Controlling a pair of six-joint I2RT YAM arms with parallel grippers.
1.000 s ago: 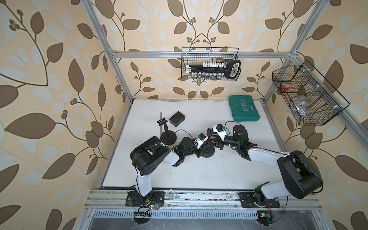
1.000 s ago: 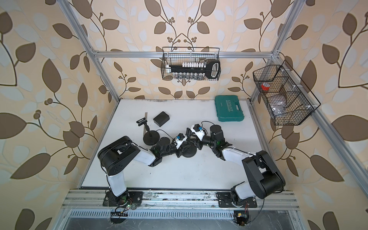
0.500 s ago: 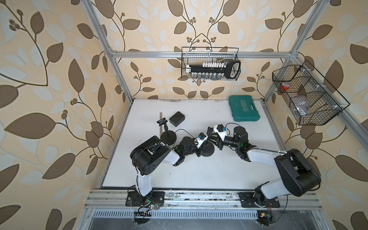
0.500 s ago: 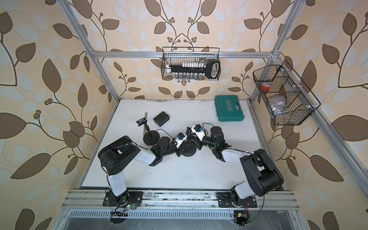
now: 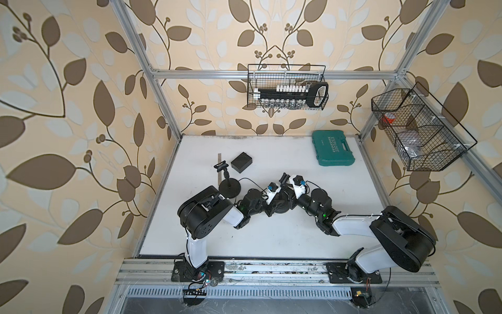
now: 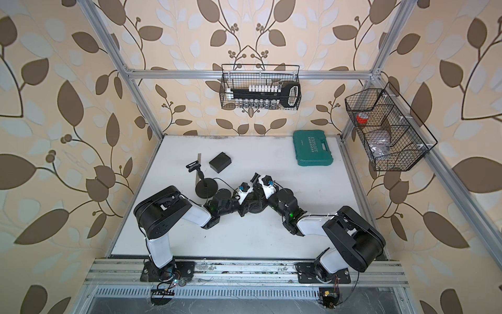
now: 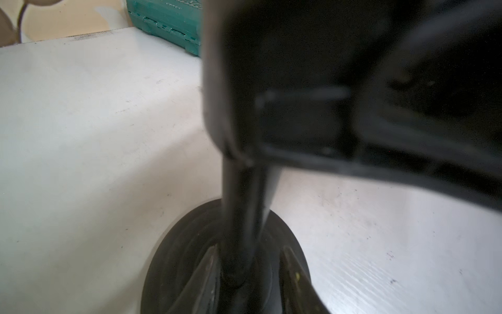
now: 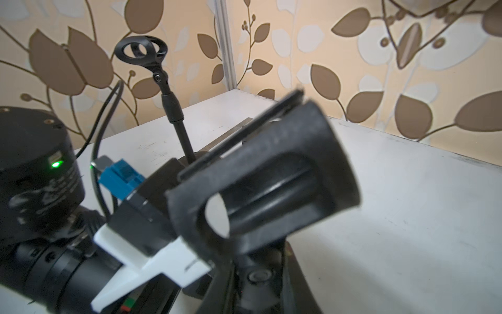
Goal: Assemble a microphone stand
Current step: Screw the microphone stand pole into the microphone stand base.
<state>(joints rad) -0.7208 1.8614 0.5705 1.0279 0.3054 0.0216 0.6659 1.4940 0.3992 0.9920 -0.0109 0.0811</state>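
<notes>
Entry, nearest first. At 6 o'clock the rail point(image 5: 271, 269) is carrying both arms, which are reaching in to meet at mid-table. There the task's piece, a round base point(image 7: 184, 258) with its pole point(image 7: 241, 217) rising from it, is standing on the table point(image 5: 271, 244). Your left gripper point(image 7: 250, 274) is straddling the pole low down, with its jaws apart and a gap showing beside the pole, so it is steadying nothing. Your right gripper point(image 8: 256, 277) is working at the pole's top, fingers apparently pinching the swivel under the microphone clip point(image 8: 266, 195). You cannot tell whether that clip is threaded home. Hazards you are carrying:
- With the pole unheld, a twist at the clip is likely turning pole and base together instead of seating the thread.
- The two wrists are crowding each other.

At 10 o'clock a second stand point(image 5: 230, 189), already complete, is standing just beside your left arm point(image 5: 250, 202), so a careless swing is risking a knock. Farther off you are seeing a black box point(image 5: 241, 162) at 11, a teal case point(image 5: 332, 148) at 1, and wire baskets on the walls at 12 point(image 5: 285, 65) and 2 point(image 5: 448, 113).
</notes>
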